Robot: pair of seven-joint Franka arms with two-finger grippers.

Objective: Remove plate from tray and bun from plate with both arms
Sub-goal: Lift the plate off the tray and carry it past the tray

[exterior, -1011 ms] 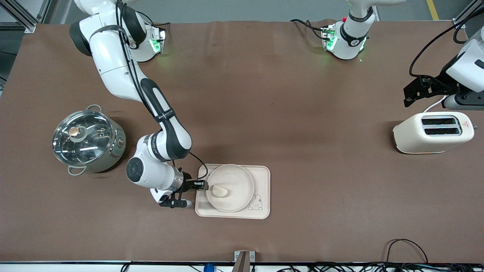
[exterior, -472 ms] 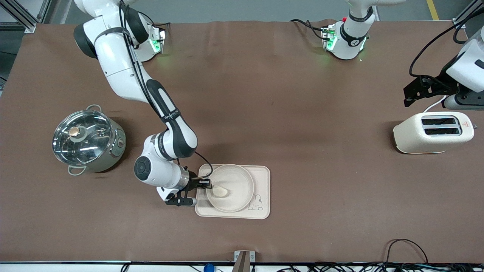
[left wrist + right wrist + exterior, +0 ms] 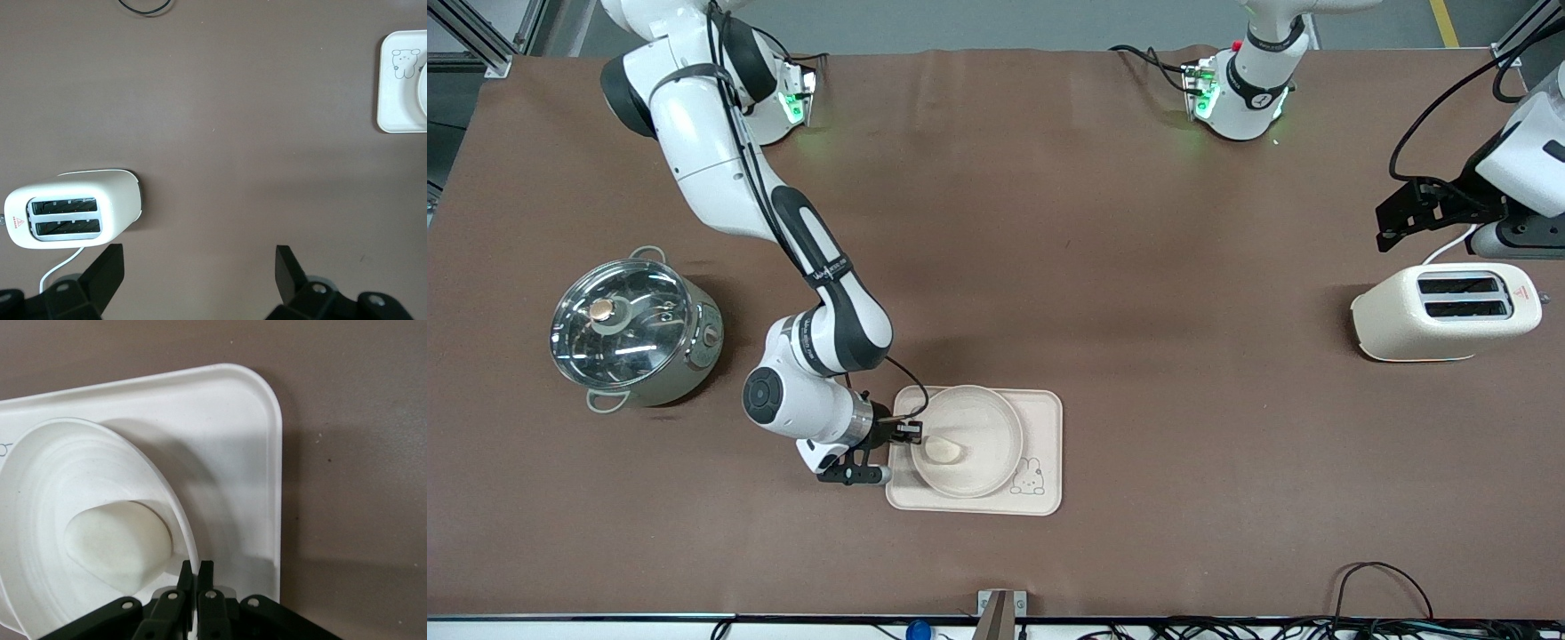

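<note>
The round cream plate [image 3: 969,442] sits on the rectangular cream tray [image 3: 1043,427] with a rabbit drawing. The pale bun [image 3: 944,450] lies in the plate, near the rim toward the right arm's end. My right gripper [image 3: 911,435] is shut on that rim; in the right wrist view the fingers [image 3: 197,577] pinch the plate's rim [image 3: 179,513] beside the bun [image 3: 117,543]. My left gripper [image 3: 199,267] is open and empty, held over bare table near the cream toaster [image 3: 70,208], and the left arm waits.
A steel pot with a glass lid [image 3: 633,329] stands toward the right arm's end. The toaster [image 3: 1445,311] stands toward the left arm's end, with a white cord. Cables lie along the table's near edge.
The right arm moved toward the tray and its gripper closed on the plate's rim. In the last half second it barely moved. The left arm has not moved.
</note>
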